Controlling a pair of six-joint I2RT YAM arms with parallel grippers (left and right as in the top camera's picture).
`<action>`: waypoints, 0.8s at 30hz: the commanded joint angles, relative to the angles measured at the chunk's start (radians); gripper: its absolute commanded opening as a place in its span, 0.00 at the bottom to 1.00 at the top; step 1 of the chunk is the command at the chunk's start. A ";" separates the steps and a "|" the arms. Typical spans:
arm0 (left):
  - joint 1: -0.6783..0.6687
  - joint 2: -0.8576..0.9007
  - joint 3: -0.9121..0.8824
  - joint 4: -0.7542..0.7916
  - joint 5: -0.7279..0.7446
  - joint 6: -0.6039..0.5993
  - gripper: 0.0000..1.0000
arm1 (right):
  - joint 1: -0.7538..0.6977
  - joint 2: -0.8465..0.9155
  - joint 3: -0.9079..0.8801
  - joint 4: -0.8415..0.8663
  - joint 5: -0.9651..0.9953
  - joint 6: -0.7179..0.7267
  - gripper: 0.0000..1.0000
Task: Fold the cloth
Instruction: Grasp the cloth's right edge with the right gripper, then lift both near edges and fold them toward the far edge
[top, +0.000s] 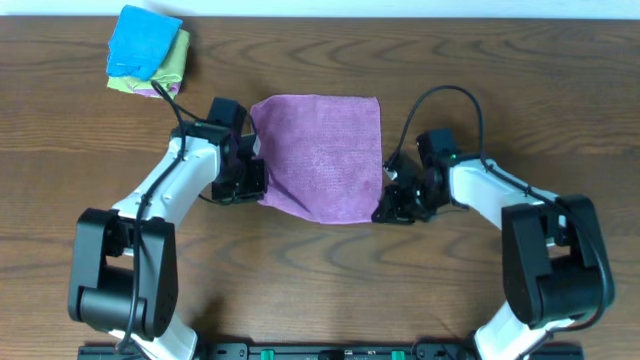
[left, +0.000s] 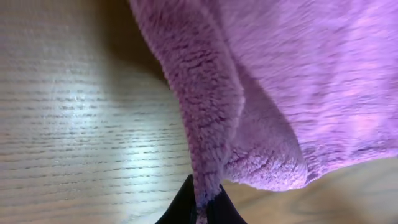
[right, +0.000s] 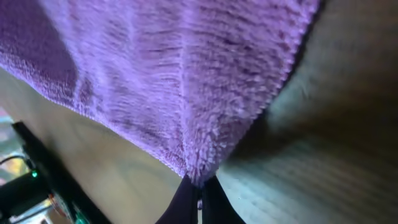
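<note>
Both pairs of jaws are clamped on the lilac cloth (top: 320, 150), left gripper (top: 252, 178) and right gripper (top: 388, 207) each pinching a near corner; the rest lies flat beyond them, away from the robot.

A brown wood-grain table (top: 320, 280) is seen from above. At about ten o'clock, a bright blue folded cloth (top: 143, 42) is stacked on a light green folded cloth (top: 176, 60).

plain lilac cloth (top: 322, 150), bright blue cloth (top: 143, 42), light green cloth (top: 172, 62), brown wood-grain table (top: 480, 60)
</note>
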 joint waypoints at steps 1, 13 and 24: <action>0.004 -0.078 0.051 -0.020 0.019 -0.008 0.06 | 0.008 -0.041 0.077 -0.040 0.009 -0.033 0.01; 0.004 -0.180 0.057 -0.106 -0.017 -0.085 0.06 | 0.008 -0.159 0.199 -0.108 0.025 -0.034 0.01; 0.004 -0.179 0.057 -0.301 -0.093 -0.122 0.06 | 0.008 -0.168 0.217 -0.151 0.069 -0.035 0.01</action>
